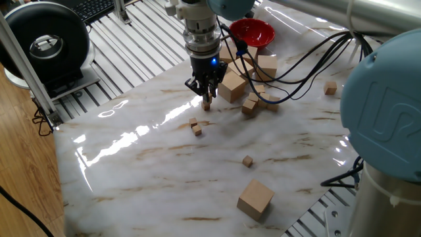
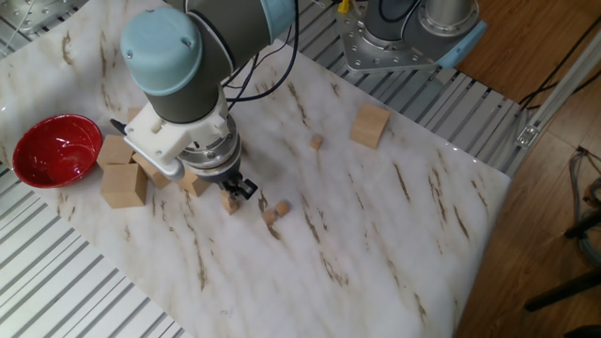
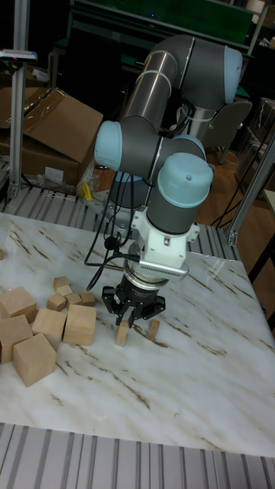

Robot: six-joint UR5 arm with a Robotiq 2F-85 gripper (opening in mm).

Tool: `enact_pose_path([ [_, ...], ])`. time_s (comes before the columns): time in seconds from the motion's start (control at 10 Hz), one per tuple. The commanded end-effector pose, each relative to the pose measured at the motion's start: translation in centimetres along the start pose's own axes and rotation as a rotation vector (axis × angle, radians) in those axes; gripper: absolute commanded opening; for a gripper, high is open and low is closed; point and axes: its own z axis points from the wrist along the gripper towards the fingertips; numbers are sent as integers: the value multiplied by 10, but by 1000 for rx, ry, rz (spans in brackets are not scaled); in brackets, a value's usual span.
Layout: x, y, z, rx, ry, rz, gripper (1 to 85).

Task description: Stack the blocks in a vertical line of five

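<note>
My gripper (image 1: 206,97) points straight down at the table, its fingers closed around a tiny light-wood block (image 1: 206,105). In the tall fixed view this block (image 3: 122,333) looks like the top of a short column standing on the marble under the gripper (image 3: 131,319). The other fixed view shows the gripper (image 2: 233,192) and block (image 2: 231,204) at the table's middle left. Two loose tiny blocks (image 1: 193,122) (image 1: 197,131) lie close together just in front of the gripper. A third tiny block (image 1: 247,160) sits farther out.
A pile of medium and large wooden cubes (image 1: 231,86) lies right behind the gripper, beside a red bowl (image 1: 252,31). One large cube (image 1: 255,198) stands near the front edge, and a medium cube (image 1: 330,87) at the far right. Black cables (image 1: 296,62) hang over the pile.
</note>
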Motion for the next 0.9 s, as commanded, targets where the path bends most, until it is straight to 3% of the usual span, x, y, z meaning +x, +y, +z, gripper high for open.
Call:
enact_pose_path([
  [0.0,-1,2,-1,-14,-4,-22,20],
  [0.4,-1,9,-2,-49,-5,-48,103],
  [0.8,1,6,-2,-44,4,-60,113],
])
